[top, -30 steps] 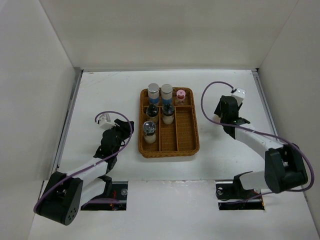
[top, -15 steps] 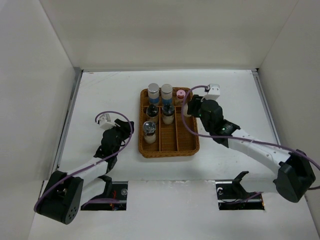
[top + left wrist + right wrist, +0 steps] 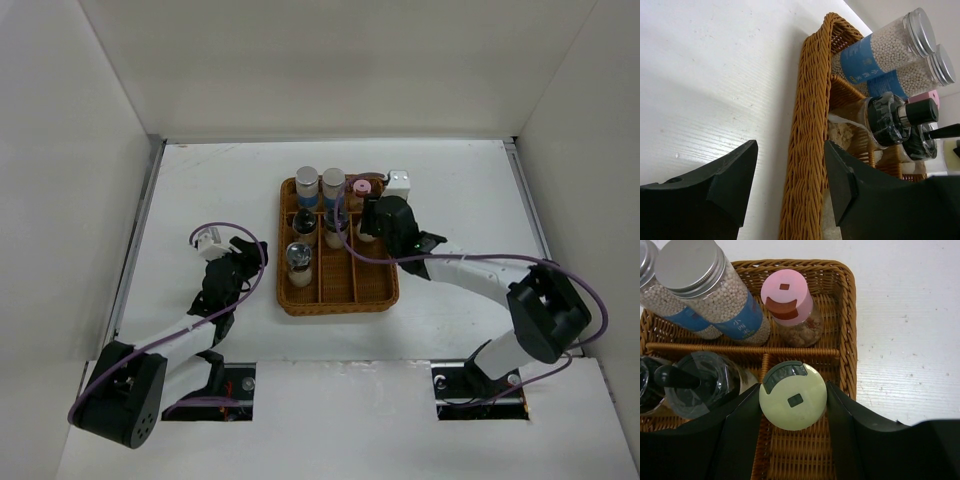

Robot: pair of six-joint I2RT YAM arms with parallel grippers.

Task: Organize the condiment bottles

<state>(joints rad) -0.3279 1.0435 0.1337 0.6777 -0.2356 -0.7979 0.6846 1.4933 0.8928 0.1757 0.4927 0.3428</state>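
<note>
The right arm (image 3: 470, 268) stretched out over the brown wicker tray (image 3: 340, 308), which sat on the white table (image 3: 220, 180). Its right fingers (image 3: 737, 435) were drawn in narrow on the pale-yellow-capped bottle (image 3: 793, 401), one dark finger pressed against each side of the round cap. That bottle stood upright in the tray's right-hand lane, just on the near side of the crosswise divider. Whether its base touched the wicker floor I could not tell, for the cap hid it.

Just beyond the divider, in the back right corner, stood the pink-capped bottle (image 3: 786, 295), close to the yellow one but apart from it. To its left along the back strip were the two grey-capped bottles (image 3: 690, 262), blue-labelled with pale beads inside, side by side and close together. In front of them stood a clear black-topped bottle (image 3: 700, 377), just across the lengthwise divider from the held one, with another farther left. A third, clear-topped bottle (image 3: 298, 258) stood nearer the arms in the left lane.

The left arm (image 3: 180, 335) lay low over the table, to the left of the tray. Its left fingers (image 3: 720, 185) were about half open and held nothing. Between them I could see bare table and the tray's woven wall.
</note>
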